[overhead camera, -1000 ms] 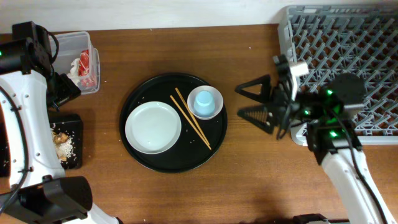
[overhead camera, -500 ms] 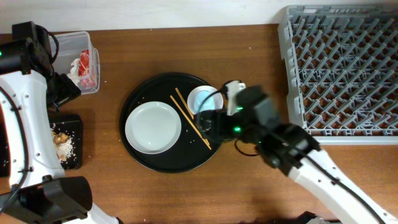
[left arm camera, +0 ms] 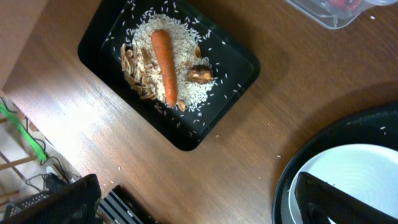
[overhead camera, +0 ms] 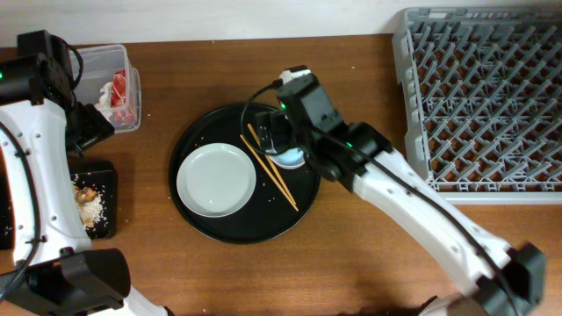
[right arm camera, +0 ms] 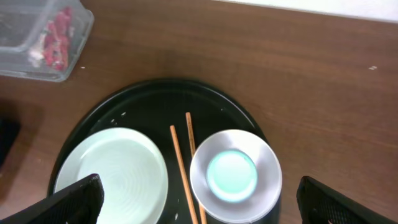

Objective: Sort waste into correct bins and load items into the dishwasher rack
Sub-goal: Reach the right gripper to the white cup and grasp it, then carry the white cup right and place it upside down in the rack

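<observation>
The light-blue cup (right arm camera: pixel 233 174) stands on the round black tray next to two wooden chopsticks (right arm camera: pixel 180 168) and the white bowl (right arm camera: pixel 112 174). My right gripper (right arm camera: pixel 208 208) is open and hovers right over the cup (overhead camera: pixel 291 157), empty. My left gripper (left arm camera: pixel 199 208) is open and empty above bare table between the flat black tray (left arm camera: pixel 230 56) and the bowl (left arm camera: pixel 348 174). The flat tray holds rice (left arm camera: pixel 186 81) and the orange carrot (left arm camera: pixel 165 62). The clear tub (overhead camera: pixel 118 61) holds the red wrapper (overhead camera: pixel 121 92) and white tissue (overhead camera: pixel 107 96).
The grey dishwasher rack (overhead camera: pixel 483 88) fills the back right, with nothing in it. The round black tray (overhead camera: pixel 198 132) sits mid-table. The left arm's white links run along the table's left edge by the flat black tray (overhead camera: pixel 104 189).
My right arm has swung left from in front of the rack to over the round tray, above the cup. The left arm has not moved.
</observation>
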Tool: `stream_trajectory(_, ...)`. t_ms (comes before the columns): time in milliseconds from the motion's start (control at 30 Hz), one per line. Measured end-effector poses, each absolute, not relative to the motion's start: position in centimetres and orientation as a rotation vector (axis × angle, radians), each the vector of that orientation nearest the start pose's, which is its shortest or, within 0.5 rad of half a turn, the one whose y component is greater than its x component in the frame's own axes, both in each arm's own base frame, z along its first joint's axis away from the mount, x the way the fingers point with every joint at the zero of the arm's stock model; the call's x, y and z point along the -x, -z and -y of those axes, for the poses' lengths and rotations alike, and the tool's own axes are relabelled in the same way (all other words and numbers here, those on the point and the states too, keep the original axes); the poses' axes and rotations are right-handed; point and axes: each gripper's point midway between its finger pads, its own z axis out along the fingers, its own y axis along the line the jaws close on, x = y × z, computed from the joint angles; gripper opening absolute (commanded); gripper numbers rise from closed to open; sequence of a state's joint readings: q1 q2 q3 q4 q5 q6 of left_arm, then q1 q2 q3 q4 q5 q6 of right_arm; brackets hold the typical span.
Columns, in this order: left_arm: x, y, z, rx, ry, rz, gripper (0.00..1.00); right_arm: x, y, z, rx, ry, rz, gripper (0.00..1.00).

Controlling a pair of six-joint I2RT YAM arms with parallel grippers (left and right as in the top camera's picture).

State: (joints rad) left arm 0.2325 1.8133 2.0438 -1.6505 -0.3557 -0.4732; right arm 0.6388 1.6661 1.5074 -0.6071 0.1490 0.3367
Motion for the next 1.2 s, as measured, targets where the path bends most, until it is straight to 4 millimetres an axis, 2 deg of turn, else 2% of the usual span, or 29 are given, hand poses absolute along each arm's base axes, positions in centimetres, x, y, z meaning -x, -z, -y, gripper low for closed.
stream_trajectory(133, -32.1, -25.2, -13.7, 1.043, -0.492, -2.717, 0.99, -41.7, -16.7, -26.6, 0.273, -0.300, -2.436, 0.98)
stream_trajectory(233, -32.1, -25.2, -13.7, 1.042, -0.492, -2.717, 0.99, -42.3, -13.1, -27.0, 0.280, -0.284, -2.496, 0.98)
stream_trajectory(333, -32.1, -25.2, -13.7, 1.043, -0.492, -2.717, 0.99, -42.5, -11.2, -27.0, 0.285, -0.263, -2.529, 0.98)
stream_trajectory(500, -32.1, -25.2, -13.7, 1.042, -0.492, -2.717, 0.99, -42.1, -9.2, -26.5, 0.258, -0.226, -2.584, 0.99)
stream_trajectory(667, -32.1, -25.2, -13.7, 1.043, -0.492, -2.717, 0.99, -41.4, -8.2, -25.7, 0.201, -0.186, -2.638, 1.00)
stream_trajectory(733, -32.1, -25.2, -13.7, 1.042, -0.492, -2.717, 0.99, -41.2, -8.0, -25.4, 0.187, -0.175, -2.652, 0.83)
stream_trajectory(800, -32.1, -25.2, -13.7, 1.043, -0.492, -2.717, 0.99, -41.2, -7.9, -25.3, 0.171, -0.171, -2.654, 0.78)
stream_trajectory(1200, -32.1, -25.2, -13.7, 1.043, -0.492, -2.717, 0.99, -41.4, -7.4, -25.2, 0.154, -0.155, -2.653, 0.83)
